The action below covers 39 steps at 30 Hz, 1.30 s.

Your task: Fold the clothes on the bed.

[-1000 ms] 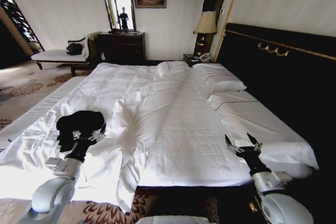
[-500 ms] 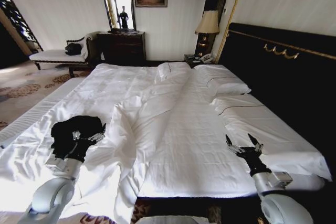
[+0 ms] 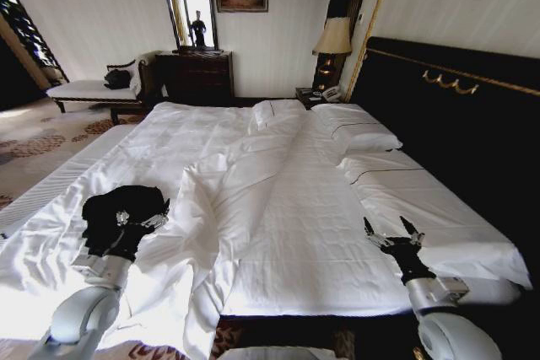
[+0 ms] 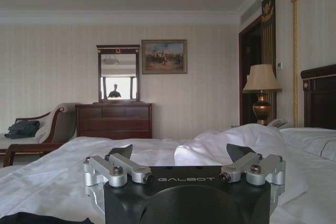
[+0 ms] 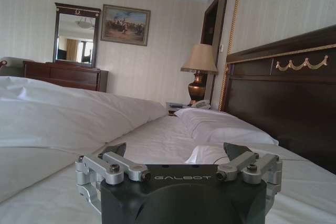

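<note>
Jaws on both grippers released, spread wide. Head view: left gripper (image 3: 142,220) at 8 o'clock beside crumpled black T-shirt (image 3: 114,208) on bed (image 3: 287,208); right gripper (image 3: 392,233) at 4 o'clock over sheet at near pillow's edge. Wrist views: "GALBOT" readable on each gripper body.

T-shirt (image 3: 118,208): lettering hidden, near edge behind left gripper (image 3: 142,220) | bed (image 3: 278,208): foot cut off

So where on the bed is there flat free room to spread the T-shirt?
The widest flat patch of the bed lies between the bunched duvet ridge and the pillows, ahead of the right gripper. It is crowded at the left gripper, where the T-shirt lies crumpled beside the ridge.
</note>
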Tool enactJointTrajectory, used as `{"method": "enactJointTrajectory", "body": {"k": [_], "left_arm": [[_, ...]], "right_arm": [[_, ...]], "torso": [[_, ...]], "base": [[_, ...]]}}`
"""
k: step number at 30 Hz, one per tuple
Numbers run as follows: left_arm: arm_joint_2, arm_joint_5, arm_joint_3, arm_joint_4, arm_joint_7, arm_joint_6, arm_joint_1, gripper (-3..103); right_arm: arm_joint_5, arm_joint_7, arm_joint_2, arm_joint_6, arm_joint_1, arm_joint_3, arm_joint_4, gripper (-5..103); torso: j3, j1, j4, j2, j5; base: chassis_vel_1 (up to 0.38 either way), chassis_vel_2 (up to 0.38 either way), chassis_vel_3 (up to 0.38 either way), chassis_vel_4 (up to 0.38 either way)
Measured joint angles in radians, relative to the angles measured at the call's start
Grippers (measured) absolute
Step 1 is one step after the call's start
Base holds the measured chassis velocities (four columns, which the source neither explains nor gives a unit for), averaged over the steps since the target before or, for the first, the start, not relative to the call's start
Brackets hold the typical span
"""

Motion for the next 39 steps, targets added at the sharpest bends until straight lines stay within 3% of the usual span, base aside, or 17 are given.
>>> {"method": "enactJointTrajectory", "body": {"k": [39], "left_arm": [[-0.005,0.010,0.009,-0.003,0.000,0.000,-0.002,100]], "right_arm": [[0.009,0.002,-0.006,0.000,-0.006,0.012,-0.005,100]], "torso": [[0.000,0.000,0.0000,0.000,-0.0001]], "base": [[0.111,0.108,-0.110,-0.114]]}}
